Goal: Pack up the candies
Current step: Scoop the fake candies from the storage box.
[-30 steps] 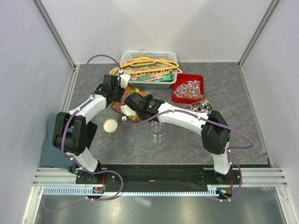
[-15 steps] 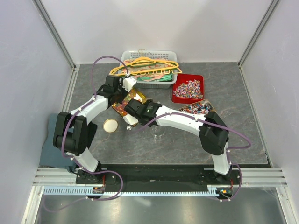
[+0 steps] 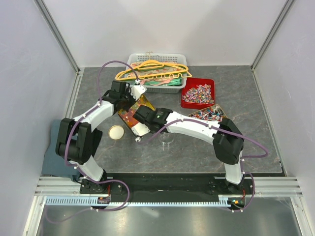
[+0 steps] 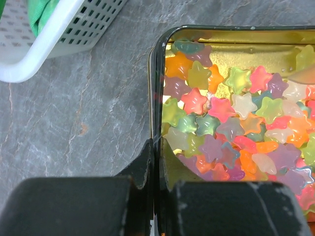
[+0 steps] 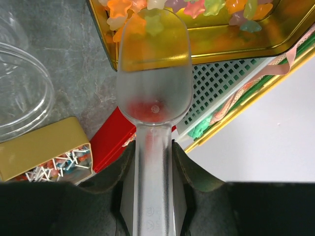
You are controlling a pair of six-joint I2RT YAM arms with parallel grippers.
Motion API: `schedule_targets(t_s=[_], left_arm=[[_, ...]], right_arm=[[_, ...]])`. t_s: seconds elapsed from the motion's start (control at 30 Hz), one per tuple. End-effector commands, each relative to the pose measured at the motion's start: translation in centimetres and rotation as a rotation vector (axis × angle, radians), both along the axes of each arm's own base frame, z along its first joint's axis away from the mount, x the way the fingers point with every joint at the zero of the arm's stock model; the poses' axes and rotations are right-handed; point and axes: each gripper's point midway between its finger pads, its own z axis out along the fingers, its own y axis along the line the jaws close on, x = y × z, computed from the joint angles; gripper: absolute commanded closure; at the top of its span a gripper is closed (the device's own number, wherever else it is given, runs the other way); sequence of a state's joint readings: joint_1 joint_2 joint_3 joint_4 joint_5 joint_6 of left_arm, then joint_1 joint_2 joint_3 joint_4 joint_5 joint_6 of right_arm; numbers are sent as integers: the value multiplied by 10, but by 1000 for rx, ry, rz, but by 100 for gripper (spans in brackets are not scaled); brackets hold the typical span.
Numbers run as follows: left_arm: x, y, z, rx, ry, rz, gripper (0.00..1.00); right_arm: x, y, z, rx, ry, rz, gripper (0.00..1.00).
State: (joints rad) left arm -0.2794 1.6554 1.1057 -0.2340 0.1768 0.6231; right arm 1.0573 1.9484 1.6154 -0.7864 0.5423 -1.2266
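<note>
Your left claw (image 4: pixel 156 147) is pinched tight on the rim of the tin (image 4: pixel 158 73), and the candies (image 4: pixel 221 128) lie heaped inside it. Your right claw (image 5: pixel 152 155), jaws partly apart, grips the scoop (image 5: pixel 155 73) by its handle, with the bowl reaching over the tin's wall onto the candies.

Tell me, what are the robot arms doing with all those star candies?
They're scooping candy. The left fingers pinch the wall of the gold tin, which is full of star gummies. The right fingers hold a clear scoop, its tip just inside the tin among the gummies. It's hard to tell whether any are in it yet. A clear cup stands nearby.
</note>
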Motion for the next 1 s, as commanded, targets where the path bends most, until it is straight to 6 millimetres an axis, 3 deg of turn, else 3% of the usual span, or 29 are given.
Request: schedule_targets(t_s=[0.0,0.13,0.33,0.67,0.97], left_arm=[[-7,-51,64,-179,-152,-176,98],[1,-45,89,-199,-278,-129,98],[3,-43,102,-214,-321,-108,98],[-9,-49,90,-269,-302,-121,98],[-9,-48,85,-294,-283,-85,98]], right_arm=[[-28,19,-27,129,176,71,100],[-30,17,-28,165,183,50,100],[-35,14,-19,226,211,29,100],[-28,8,-35,276,272,-59,100],[-32,20,-47,368,321,-141,100]])
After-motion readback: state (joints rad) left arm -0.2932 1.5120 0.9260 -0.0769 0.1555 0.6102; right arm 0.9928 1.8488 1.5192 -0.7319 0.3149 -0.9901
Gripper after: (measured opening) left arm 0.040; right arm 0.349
